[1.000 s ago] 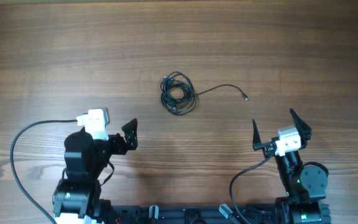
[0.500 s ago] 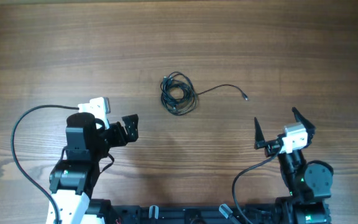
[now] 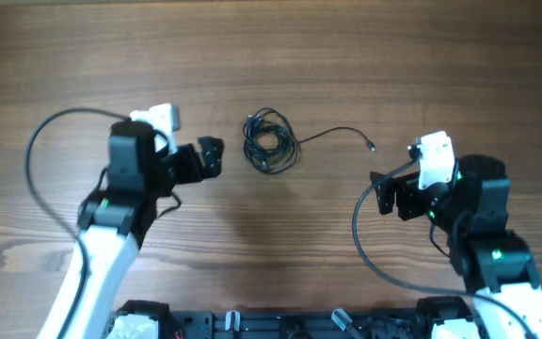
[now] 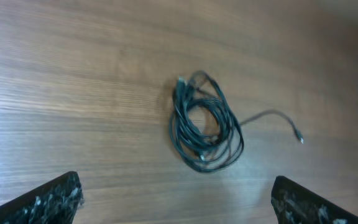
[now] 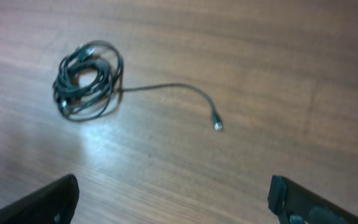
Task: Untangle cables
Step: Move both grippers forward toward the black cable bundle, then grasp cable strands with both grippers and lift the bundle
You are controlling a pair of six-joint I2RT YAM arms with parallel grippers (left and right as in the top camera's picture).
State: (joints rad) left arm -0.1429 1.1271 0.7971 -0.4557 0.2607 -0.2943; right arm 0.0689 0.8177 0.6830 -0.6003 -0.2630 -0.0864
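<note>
A black cable lies in a tangled coil on the wooden table, with one loose end trailing right to a small plug. The coil also shows in the left wrist view and the right wrist view, and the plug shows there too. My left gripper is open and empty, just left of the coil and apart from it. My right gripper is open and empty, below and right of the plug.
The brown wooden table stretches bare around the cable. Each arm's own black supply cable loops beside it, on the left and on the right.
Both arms have moved up the table towards the cable. The left gripper now sits close beside the coil and the right one near the plug end. The cable has not moved.
</note>
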